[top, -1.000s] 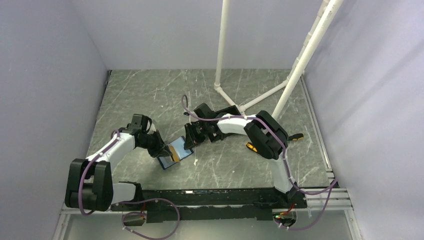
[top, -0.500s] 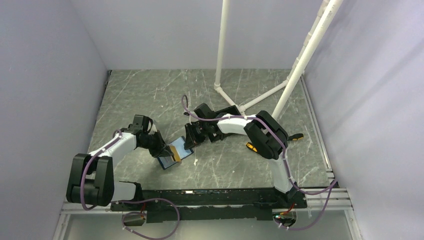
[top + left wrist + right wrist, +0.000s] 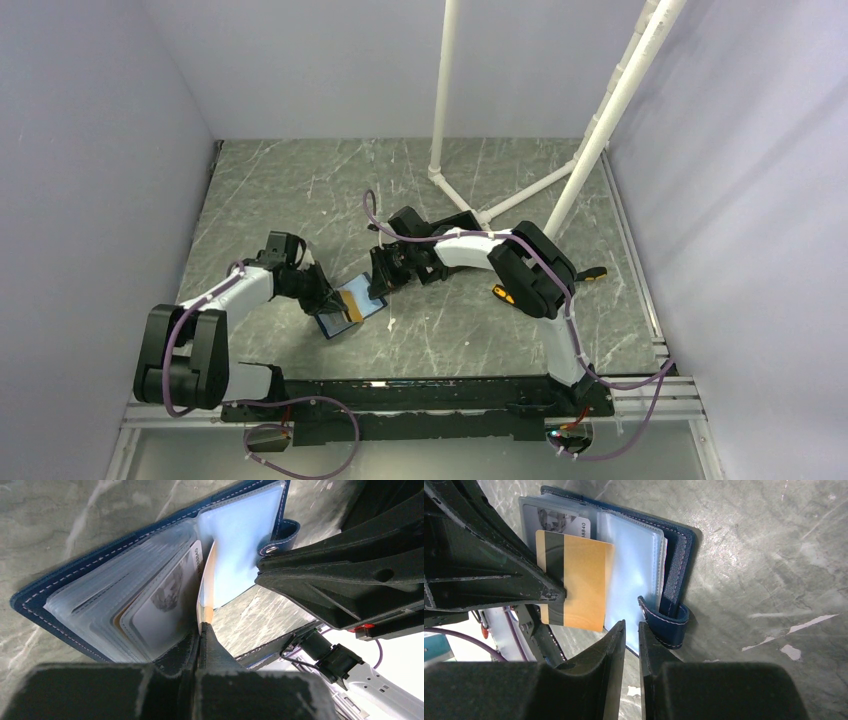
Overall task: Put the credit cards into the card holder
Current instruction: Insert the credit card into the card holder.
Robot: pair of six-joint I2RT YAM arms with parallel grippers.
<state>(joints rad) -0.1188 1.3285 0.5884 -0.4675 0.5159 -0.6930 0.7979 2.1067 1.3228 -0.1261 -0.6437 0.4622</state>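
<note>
Clamped in left gripper (image 3: pixel 200 630): orange-gold card (image 3: pixel 576 580), taken by its striped long edge, standing edge-on over open card holder (image 3: pixel 680 545) lying flat on table (image 3: pixel 300 180). Long axis across the fingers, about parallel to holder's fold; sleeve gap straight ahead of free edge. Alongside, whitish card (image 3: pixel 160 592) already sleeved. Wrist low, pitched down. Opposite, right gripper (image 3: pixel 631 630) narrowed at clear sleeve edge; grip uncertain.

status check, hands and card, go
Left hand shut on orange card, edge at the open card holder. Right hand part open at its clear page. White card already sleeved. Nothing blocking.
</note>
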